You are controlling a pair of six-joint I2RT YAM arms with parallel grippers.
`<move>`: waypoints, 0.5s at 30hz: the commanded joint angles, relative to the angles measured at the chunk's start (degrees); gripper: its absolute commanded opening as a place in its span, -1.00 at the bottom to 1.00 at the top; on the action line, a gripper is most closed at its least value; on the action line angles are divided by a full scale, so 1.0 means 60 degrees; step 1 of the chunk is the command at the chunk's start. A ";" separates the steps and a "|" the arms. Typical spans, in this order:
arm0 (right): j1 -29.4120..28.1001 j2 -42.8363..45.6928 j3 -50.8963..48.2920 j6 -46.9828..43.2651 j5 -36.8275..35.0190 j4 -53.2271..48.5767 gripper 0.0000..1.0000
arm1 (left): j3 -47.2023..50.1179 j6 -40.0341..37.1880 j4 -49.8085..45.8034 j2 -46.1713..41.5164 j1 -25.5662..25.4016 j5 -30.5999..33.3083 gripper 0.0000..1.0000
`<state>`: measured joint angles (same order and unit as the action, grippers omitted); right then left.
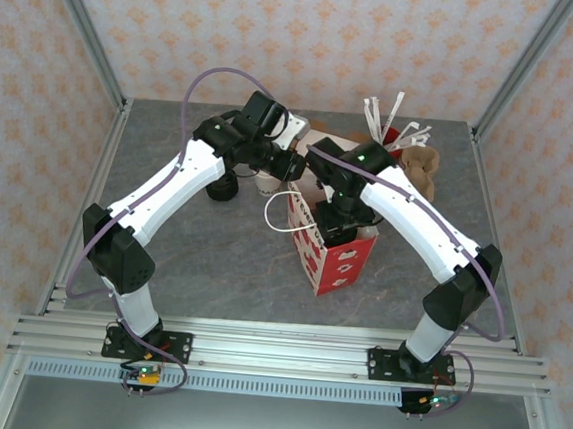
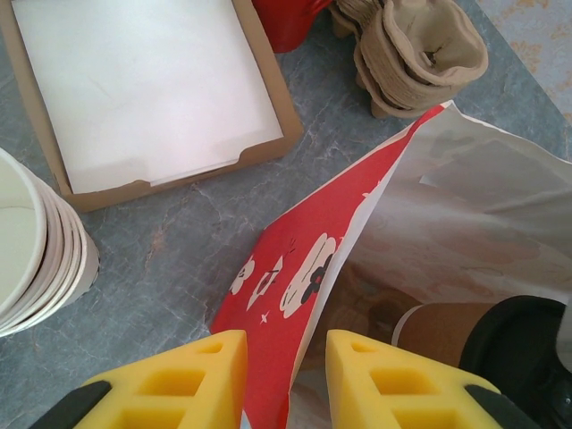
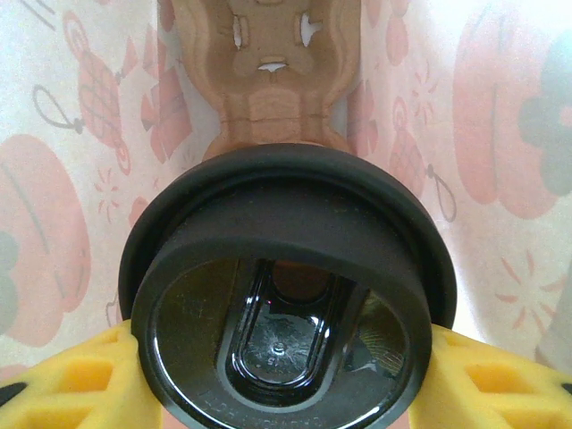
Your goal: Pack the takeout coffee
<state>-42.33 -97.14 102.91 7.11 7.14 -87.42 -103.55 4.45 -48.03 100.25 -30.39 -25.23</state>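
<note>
Right gripper [image 3: 286,380] clamped on the takeout coffee [image 3: 284,268] at its black lid, inside the gift bag [image 3: 54,134]; cardboard carrier [image 3: 273,80] beyond it. Left gripper [image 2: 286,371] jaws apart, straddling the bag's red wall; bag upright, centre of table [image 1: 211,268].

place: robot test booth | evidence: aluminium frame posts [image 1: 88,27], patterned wall panels [image 1: 312,36], grey tabletop [image 1: 212,258]

Red patterned bag [image 2: 357,197], black cup lid [image 3: 286,259]
</note>
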 commanded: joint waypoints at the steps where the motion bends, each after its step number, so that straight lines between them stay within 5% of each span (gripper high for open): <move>1: 0.0036 -0.0033 -0.0320 0.0215 -0.0092 0.0128 0.06 | 0.0046 0.0033 0.0229 -0.0150 -0.0023 0.0044 -0.41; 15: 0.0038 -0.0043 -0.0921 0.0175 0.0192 0.0653 0.06 | 0.0036 0.0031 0.0209 -0.0138 -0.0030 0.0015 -0.41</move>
<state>-42.33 -97.14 98.17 7.55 7.99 -84.14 -103.55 4.45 -47.99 100.25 -30.39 -25.23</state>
